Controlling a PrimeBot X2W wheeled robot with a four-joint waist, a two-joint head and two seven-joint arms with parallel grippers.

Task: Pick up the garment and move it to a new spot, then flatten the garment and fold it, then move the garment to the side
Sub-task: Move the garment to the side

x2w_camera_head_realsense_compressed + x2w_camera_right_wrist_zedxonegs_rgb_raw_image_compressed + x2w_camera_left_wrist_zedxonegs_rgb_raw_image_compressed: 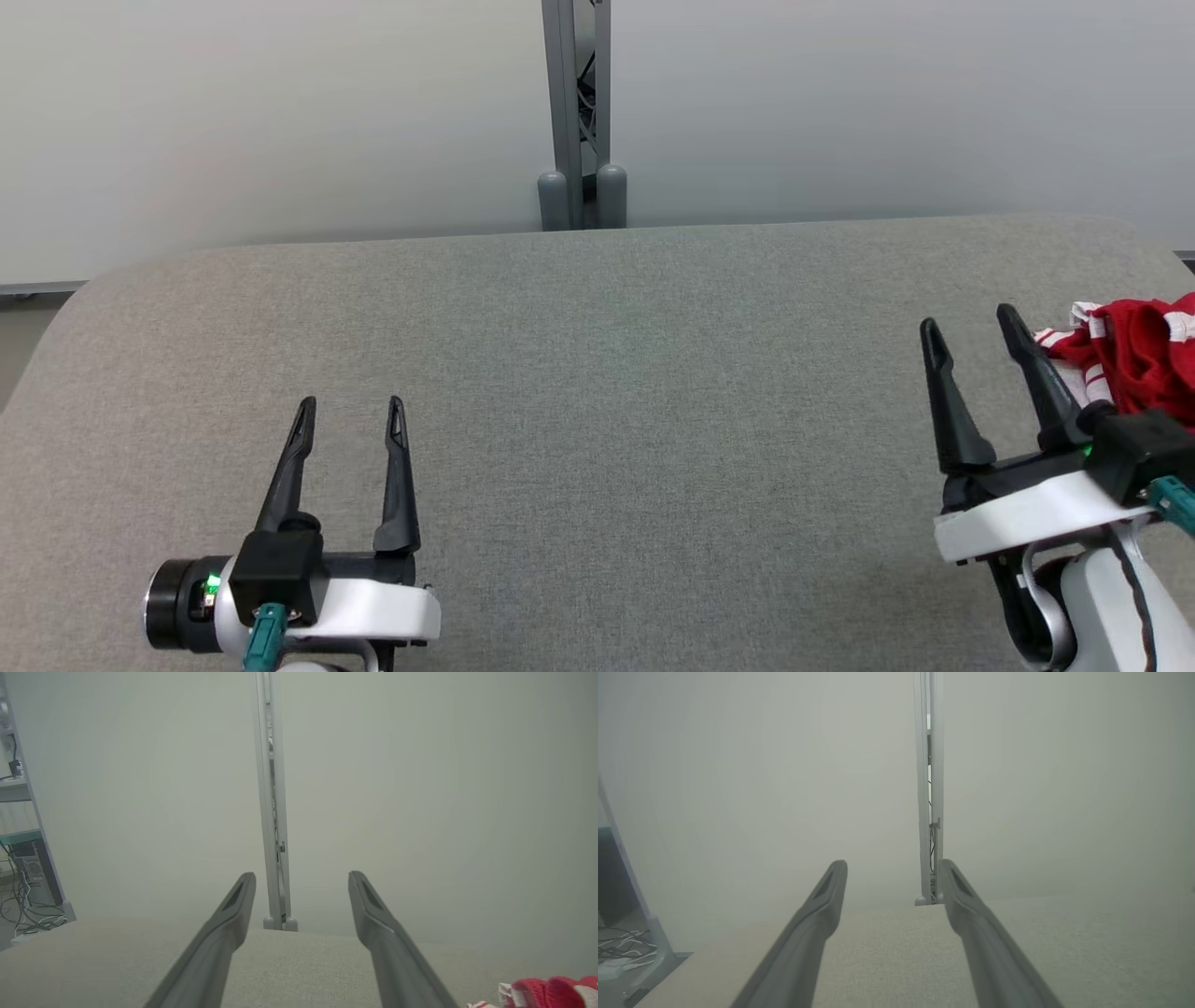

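Here is the grey fabric-covered table [597,392], wide and rounded at its far corners. The garment [1134,355] sits out at three o'clock in the head view. It is a crumpled red heap with white striped trim, bunched at the table's right edge and cut off by the frame.

Down at seven o'clock the left gripper [352,403] hovers over the near part of the table. Its two dark fingers point to twelve and stand wide apart, with bare grey cloth showing between them. It is well apart from the garment.

Over at four o'clock, the right gripper [968,317] is spread just as wide, its fingers leaning towards eleven. The red heap lies just beside it on the three o'clock side. The outer finger overlaps the white trim in this view, and I cannot tell whether it touches.

The right wrist view has the garment at five o'clock, outside the spread fingers [224,933].

Dead ahead at twelve, a grey post [576,112] rises behind the table's far edge against the pale wall [280,121]. Cables [28,905] trail on the floor at nine o'clock in the right wrist view.
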